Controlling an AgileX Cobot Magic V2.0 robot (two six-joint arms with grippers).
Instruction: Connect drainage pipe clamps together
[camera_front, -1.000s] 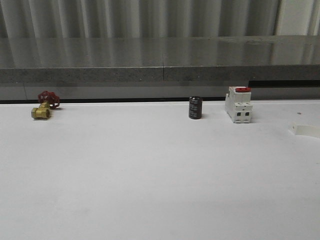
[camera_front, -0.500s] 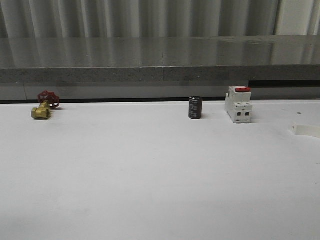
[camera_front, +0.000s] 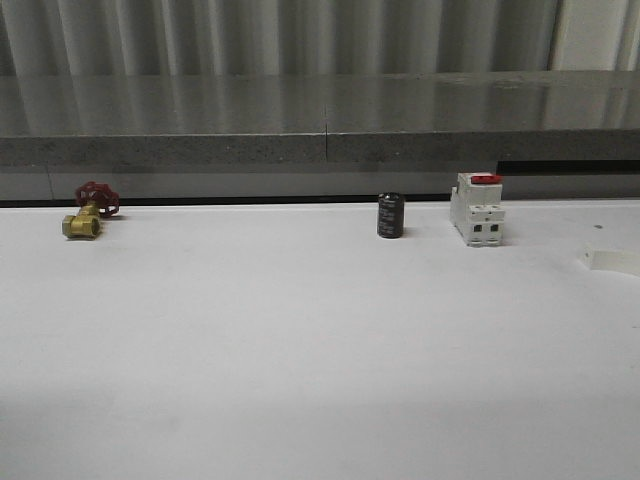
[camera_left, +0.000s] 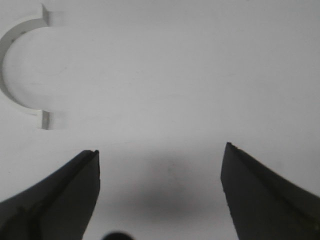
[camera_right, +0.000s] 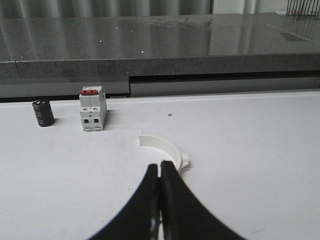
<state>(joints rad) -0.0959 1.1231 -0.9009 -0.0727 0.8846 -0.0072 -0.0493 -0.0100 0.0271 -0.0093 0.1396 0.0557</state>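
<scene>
Left gripper: jaws wide apart, empty, hanging over bare worktop.
Left clamp: a white half-ring lying flat, off to one side of the open jaws and apart from them, not between them.
Right gripper: fingers pressed together, holding nothing, poised just short of the right clamp.
Right clamp: flat on the worktop, near the breaker and capacitor; in the front view only its end shows at the right edge.
Gap: the two halves appear to lie well apart, unjoined.
Risk, left: a descent from here would likely close on bare worktop, the half-ring being off-centre.
Risk, right: closed fingers can only nudge, and may skid the thin piece away.
Risk, joining: tabs and lugs could miss if either half rotates in the grasp.
</scene>
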